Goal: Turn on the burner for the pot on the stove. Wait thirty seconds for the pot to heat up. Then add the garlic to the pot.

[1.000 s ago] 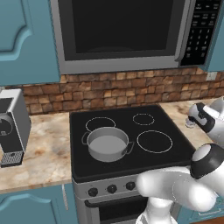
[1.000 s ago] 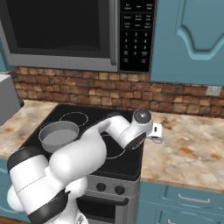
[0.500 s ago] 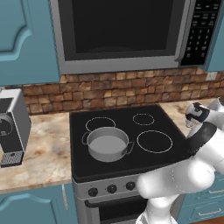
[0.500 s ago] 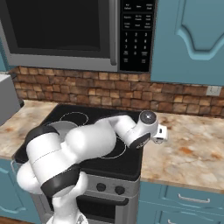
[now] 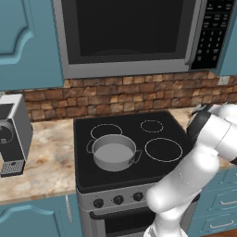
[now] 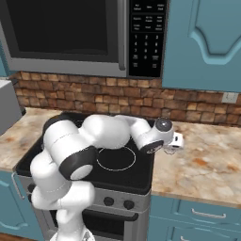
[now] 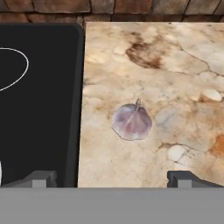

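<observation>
Gripper [image 7: 111, 177] spread wide and empty, hanging above the garlic [image 7: 131, 122], which lies on the counter [image 7: 183, 78] just beside the stove [image 7: 39, 109]; pot [image 5: 114, 152] well apart on the front-left burner. Risk, as I judge it: the small rounded bulb squirts sideways if the jaws close off-centre, or drops short of the pot during the carry.

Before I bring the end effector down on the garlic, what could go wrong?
1. The garlic is small and rounded on bare counter; the open end effector may nudge it so it rolls.
2. It lies near the stove edge, so one finger could catch that edge.
3. The pot sits on the stove's far side, a long carry.
</observation>
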### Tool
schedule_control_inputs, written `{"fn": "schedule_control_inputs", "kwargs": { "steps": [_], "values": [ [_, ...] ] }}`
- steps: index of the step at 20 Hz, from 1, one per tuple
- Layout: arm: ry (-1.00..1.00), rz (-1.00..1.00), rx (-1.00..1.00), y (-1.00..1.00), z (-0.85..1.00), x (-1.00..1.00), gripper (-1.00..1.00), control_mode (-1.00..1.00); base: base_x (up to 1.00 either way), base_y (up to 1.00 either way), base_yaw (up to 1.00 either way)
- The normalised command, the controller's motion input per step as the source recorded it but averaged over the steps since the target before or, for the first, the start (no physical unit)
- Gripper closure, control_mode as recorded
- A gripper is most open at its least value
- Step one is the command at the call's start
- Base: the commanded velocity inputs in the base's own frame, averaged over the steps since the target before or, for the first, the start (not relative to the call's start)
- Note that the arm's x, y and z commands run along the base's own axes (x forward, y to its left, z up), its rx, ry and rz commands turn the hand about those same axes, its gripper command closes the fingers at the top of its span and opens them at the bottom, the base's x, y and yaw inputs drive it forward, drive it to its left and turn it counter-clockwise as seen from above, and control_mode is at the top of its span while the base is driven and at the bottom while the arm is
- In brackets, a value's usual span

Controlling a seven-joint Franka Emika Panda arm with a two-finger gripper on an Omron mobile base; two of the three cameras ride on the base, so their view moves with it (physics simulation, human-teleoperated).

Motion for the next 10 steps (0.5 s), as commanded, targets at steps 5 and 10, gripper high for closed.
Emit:
{"fn": "schedule_control_inputs", "kwargs": {
  "steps": [5,10],
  "values": [
    [0.00,0.00,0.02,-0.23,-0.19,0.28,-1.00,-1.00,0.00,0.00,0.00],
    [0.02,0.00,0.04,-0.26,-0.23,0.28,-1.00,-1.00,0.00,0.00,0.00]
  ]
}}
